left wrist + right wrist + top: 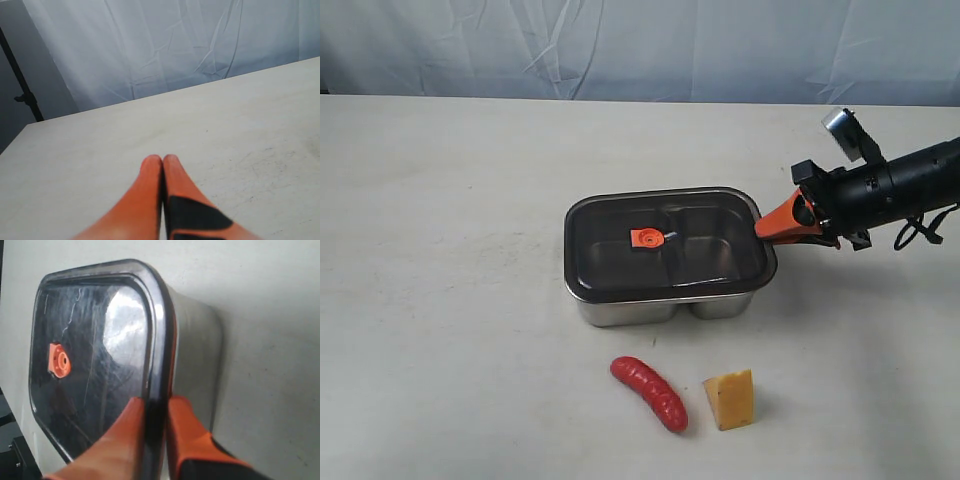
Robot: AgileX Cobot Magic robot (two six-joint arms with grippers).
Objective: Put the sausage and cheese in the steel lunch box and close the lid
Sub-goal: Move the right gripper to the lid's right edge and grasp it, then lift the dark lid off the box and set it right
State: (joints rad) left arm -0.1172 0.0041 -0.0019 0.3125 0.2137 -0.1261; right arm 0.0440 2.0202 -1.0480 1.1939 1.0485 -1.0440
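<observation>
**Right pincer nips the lid's rim while the food waits outside.**

The right pincer [763,229] is squeezed onto the right-hand rim of the lid [710,255], which sits on the box [630,308] at frame centre. I take this as a grip for lifting the lid off, since the sausage [650,392] and cheese [731,398] lie near each other, not touching, on the bench [450,300] at lower centre, in front of the box. The left pincer [163,159] is pressed together on nothing, over the bench.

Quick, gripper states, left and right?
Left gripper: shut, holding nothing.
Right gripper: shut on the lid, at its rim.
</observation>
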